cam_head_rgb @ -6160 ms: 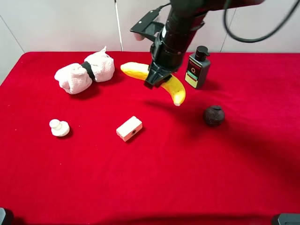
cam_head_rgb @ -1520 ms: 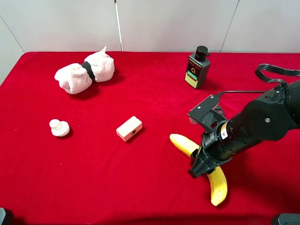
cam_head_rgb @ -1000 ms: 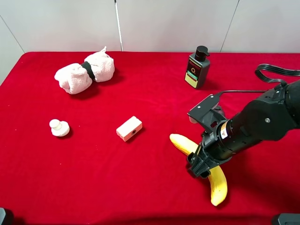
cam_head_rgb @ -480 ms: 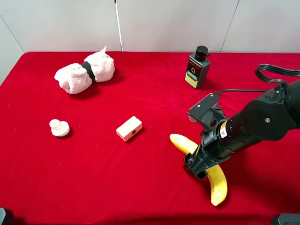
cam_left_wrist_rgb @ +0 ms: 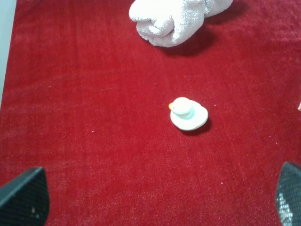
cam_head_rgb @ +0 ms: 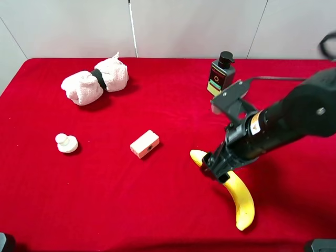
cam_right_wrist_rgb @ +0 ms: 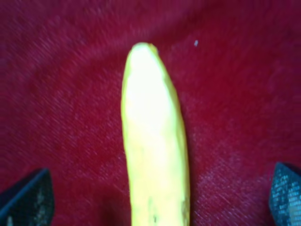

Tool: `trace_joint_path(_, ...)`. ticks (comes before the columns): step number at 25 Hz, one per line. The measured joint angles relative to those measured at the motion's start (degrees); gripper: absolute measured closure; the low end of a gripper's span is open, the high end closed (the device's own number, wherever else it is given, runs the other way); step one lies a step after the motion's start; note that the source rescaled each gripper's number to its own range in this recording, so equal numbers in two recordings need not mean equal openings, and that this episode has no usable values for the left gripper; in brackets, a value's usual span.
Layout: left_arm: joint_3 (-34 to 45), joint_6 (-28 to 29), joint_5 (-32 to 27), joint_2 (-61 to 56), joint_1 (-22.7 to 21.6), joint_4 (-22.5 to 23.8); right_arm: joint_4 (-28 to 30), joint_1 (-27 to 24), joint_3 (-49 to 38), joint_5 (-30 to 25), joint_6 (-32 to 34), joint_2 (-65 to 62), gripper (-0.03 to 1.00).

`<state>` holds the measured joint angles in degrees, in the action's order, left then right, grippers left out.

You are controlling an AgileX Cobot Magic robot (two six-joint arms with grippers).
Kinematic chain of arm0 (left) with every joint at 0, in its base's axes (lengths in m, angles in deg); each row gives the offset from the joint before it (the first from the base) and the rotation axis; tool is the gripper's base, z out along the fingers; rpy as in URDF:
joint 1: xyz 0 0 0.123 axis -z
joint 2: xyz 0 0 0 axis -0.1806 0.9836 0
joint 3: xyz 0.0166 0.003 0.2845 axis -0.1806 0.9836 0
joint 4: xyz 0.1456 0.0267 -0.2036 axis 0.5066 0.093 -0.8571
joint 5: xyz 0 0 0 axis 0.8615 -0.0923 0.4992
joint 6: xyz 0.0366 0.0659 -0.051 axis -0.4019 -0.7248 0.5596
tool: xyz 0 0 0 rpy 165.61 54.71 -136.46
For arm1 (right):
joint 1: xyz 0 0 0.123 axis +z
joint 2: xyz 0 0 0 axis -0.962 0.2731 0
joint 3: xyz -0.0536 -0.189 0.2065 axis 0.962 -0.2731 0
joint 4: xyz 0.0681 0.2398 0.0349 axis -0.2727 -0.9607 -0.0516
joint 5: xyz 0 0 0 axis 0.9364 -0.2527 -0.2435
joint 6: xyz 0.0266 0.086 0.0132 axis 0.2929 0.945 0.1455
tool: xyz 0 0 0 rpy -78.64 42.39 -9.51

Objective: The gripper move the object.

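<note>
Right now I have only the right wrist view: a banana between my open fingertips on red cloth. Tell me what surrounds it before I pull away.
Observer: The high camera shows the whole banana lying near the table's front right, with the right gripper over its far end.
Operator: Name the nearest thing on its left.
Observer: A small cream block, well apart from the banana.
Operator: Report what stands behind my arm.
Observer: A dark pump bottle, upright near the back edge.
Operator: Report the other arm.
Observer: The left gripper is open above a small white duck, far to the left.
</note>
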<state>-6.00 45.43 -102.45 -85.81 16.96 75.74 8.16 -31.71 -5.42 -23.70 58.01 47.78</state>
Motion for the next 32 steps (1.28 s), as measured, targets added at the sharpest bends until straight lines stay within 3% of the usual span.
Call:
trace_joint_path(19,0.0,0.0,0.0,0.0,0.0,0.0,6.0,0.0,4.9,-27.7,8.2,-28.4,-0.03)
trace_joint_path(32,0.0,0.0,0.0,0.0,0.0,0.0,9.7,0.0,4.9,-36.3,10.6,-44.5,-0.03)
